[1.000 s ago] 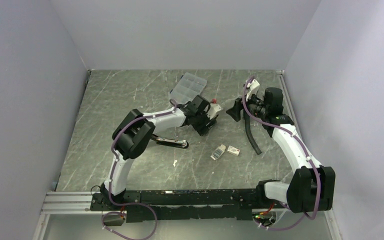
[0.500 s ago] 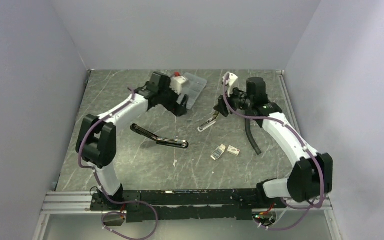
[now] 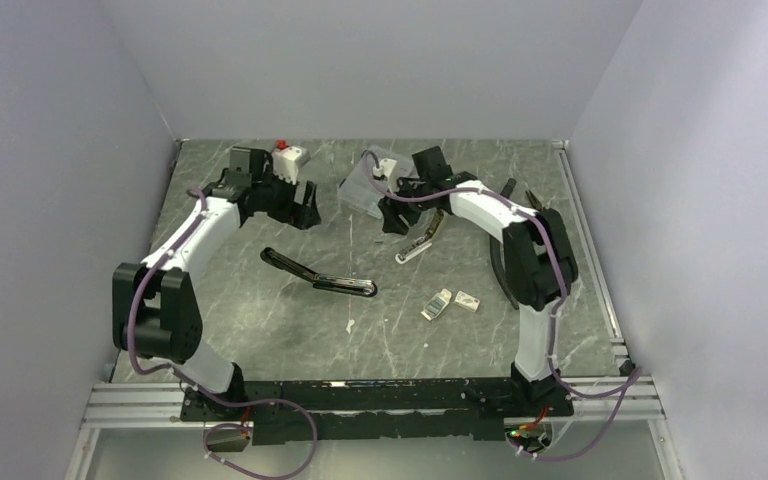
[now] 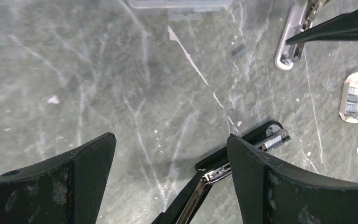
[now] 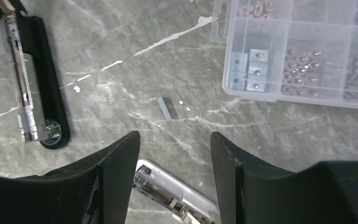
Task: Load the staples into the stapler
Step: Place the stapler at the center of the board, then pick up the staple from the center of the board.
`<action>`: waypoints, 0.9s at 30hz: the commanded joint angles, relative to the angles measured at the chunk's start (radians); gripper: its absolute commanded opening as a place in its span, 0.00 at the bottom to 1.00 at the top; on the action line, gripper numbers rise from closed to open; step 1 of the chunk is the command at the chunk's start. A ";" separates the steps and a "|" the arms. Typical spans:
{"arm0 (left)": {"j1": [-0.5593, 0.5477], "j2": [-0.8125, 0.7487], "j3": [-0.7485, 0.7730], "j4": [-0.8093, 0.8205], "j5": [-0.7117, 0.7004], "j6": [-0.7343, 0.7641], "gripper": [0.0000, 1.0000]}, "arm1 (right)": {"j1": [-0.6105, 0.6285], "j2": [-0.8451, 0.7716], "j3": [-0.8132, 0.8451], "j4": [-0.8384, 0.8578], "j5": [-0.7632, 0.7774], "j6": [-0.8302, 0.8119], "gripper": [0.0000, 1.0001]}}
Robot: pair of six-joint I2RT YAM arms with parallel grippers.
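Two pincers, both spread and both empty, over the grey marbled table (image 3: 250, 330)! The left pincer (image 4: 170, 140) stands wide open at about 10 o'clock of the table's middle, with bare marble showing between its black fingers (image 4: 74, 177). The right pincer (image 5: 175, 135) is parted a little less, gripping nothing, and hangs near 12 o'clock. The short grey strip of staples (image 5: 166, 108) lies loose on the marble just beyond its gap, touching neither finger. At 12 o'clock from that strip sits the clear plastic compartment case (image 5: 303, 51), full of small metal parts. The black hinged stapler (image 3: 345, 285) lies sprung open near the table's centre, well apart from the strip. A smaller open stapler with a white base rests at the black stapler's 2 o'clock, right under the right pincer. Down at 4 o'clock of the black stapler, the small white cardboard tray (image 4: 353, 95) holds more silvery strips, with its white cardboard sleeve (image 3: 468, 301) just beside it at 3 o'clock.
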 commanded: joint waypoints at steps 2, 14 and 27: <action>0.076 -0.051 0.003 0.028 -0.005 -0.028 0.94 | 0.032 0.132 0.168 -0.142 -0.007 -0.103 0.60; 0.214 -0.031 0.027 0.009 0.080 -0.093 0.94 | 0.087 0.233 0.207 -0.200 0.034 -0.185 0.59; 0.264 -0.026 0.046 -0.003 0.140 -0.089 0.94 | 0.091 0.248 0.183 -0.179 0.071 -0.240 0.49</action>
